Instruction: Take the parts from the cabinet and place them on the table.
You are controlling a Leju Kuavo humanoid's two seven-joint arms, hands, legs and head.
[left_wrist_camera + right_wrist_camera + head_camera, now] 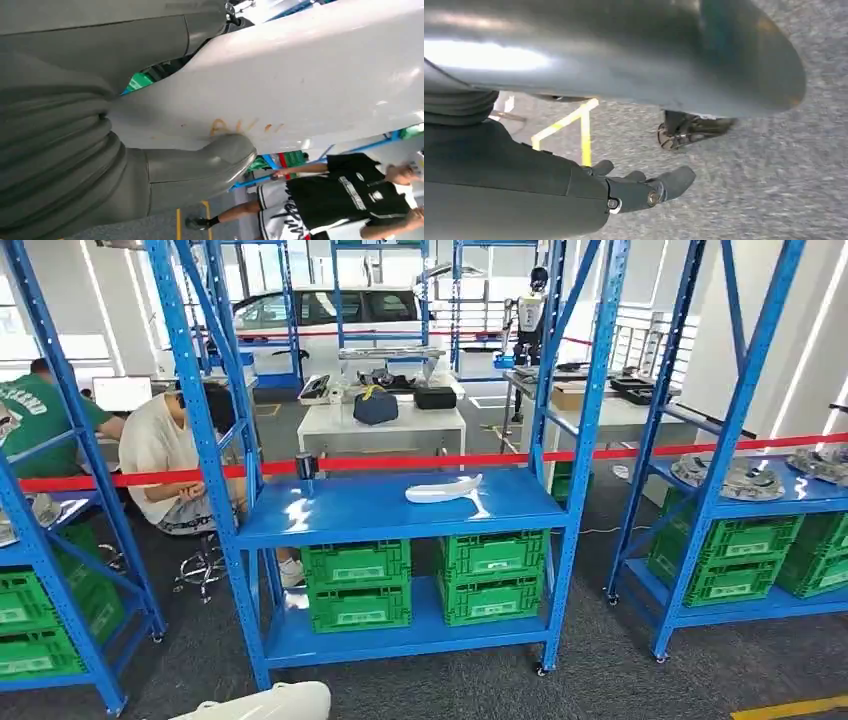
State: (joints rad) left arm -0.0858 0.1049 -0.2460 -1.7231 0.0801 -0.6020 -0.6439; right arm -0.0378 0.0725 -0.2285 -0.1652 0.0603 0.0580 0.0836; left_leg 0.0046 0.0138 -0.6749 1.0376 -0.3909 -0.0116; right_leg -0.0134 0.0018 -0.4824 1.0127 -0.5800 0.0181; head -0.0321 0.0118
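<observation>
A white part (300,75) was held in the left hand (125,125), thumb (210,160) pressed against its underside; orange marks were seen on the part beside the thumb. In the head view the end of this part (265,703) was seen low, in front of the blue rack (400,510). A second white part (444,489) was left lying on the rack's middle shelf, right of centre. Green crates (357,585) were stacked under that shelf. The right hand (634,192) was seen above grey floor, fingers loosely extended, nothing held.
</observation>
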